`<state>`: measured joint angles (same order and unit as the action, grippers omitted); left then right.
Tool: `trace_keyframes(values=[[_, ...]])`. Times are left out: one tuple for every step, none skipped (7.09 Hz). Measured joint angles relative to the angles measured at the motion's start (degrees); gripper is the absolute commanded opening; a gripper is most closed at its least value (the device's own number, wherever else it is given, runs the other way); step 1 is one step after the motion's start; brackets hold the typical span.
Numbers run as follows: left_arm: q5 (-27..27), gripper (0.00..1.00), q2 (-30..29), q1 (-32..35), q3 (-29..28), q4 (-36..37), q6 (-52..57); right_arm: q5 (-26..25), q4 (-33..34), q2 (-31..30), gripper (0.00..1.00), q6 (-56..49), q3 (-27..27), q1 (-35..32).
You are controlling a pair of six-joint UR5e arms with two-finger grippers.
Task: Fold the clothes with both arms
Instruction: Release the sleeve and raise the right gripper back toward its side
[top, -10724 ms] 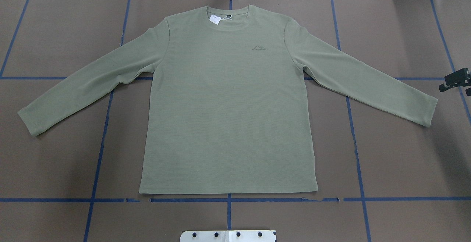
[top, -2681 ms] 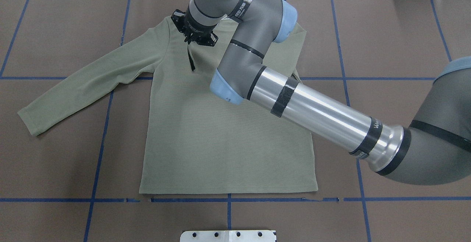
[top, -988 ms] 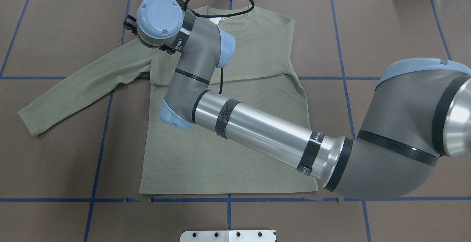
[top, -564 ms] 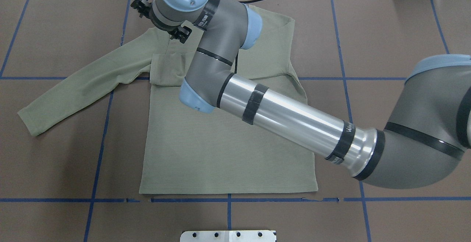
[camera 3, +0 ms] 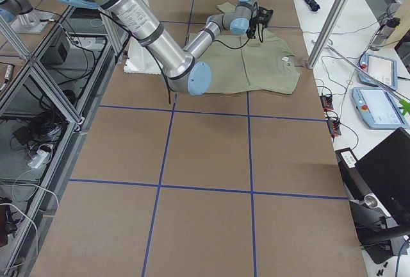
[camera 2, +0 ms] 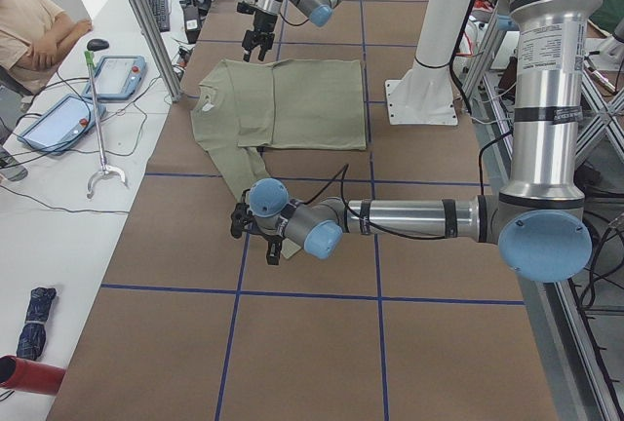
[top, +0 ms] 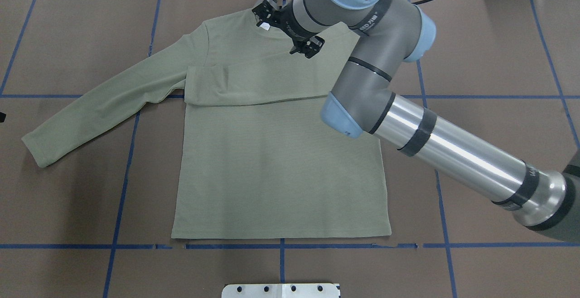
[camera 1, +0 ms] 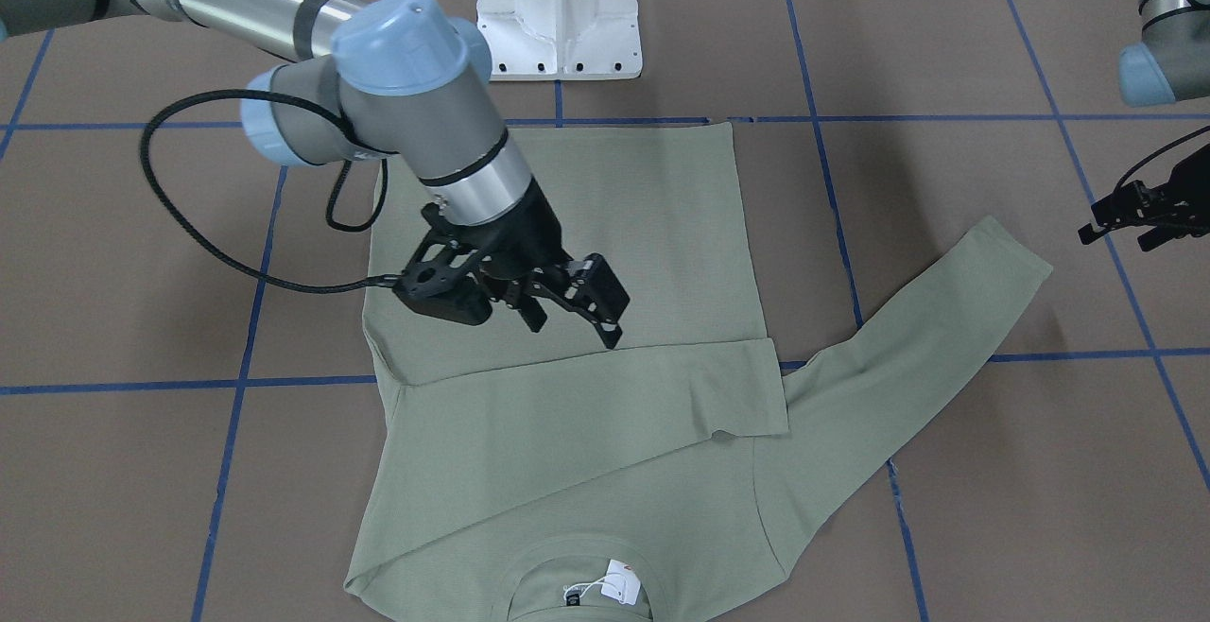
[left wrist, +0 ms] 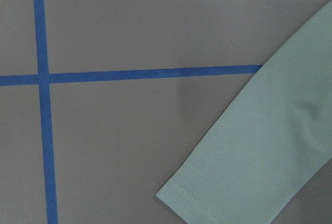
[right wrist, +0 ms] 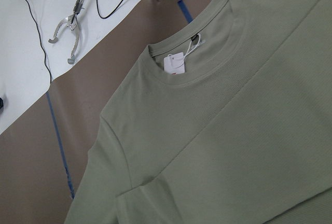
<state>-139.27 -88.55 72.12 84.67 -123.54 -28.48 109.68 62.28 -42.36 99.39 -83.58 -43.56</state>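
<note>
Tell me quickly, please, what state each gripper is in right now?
Left gripper: open, holding nothing.
Right gripper: open, holding nothing, above the shirt.

One shirt (top: 281,175) — two arms (top: 453,153) — seemingly two people (camera 2: 29,31).

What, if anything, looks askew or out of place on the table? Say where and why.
Nothing is damaged or spilled. On the shirt, the folded sleeve lies slanted across the chest rather than square, and its cuff reaches the body's side edge at the opposite armpit. The other sleeve lies spread out, unfolded.
</note>
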Motion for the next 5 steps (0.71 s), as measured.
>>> trace_keyframes(values=[[0.18, 0.97, -0.47, -0.74, -1.26, -1.02, -1.6, 2.24, 0.1, -3.38, 0.99, -1.37, -3.33, -1.7], [0.26, 0.97, -0.69, -1.39, -1.78, -1.51, -2.65, 3.67, 0.14, -5.1, 0.99, -2.04, -4.75, -2.83], [0.36, 0.97, -0.78, -1.73, -1.98, -1.68, -3.09, 4.36, 0.14, -6.16, 0.99, -2.3, -5.35, -3.55], [0.46, 0.95, -0.79, -1.91, -2.08, -1.7, -3.25, 4.71, 0.14, -6.97, 0.99, -2.39, -5.92, -4.04], [0.53, 0.92, -0.78, -2.02, -2.22, -1.71, -3.31, 4.86, 0.18, -7.8, 0.99, -2.43, -6.71, -4.35]])
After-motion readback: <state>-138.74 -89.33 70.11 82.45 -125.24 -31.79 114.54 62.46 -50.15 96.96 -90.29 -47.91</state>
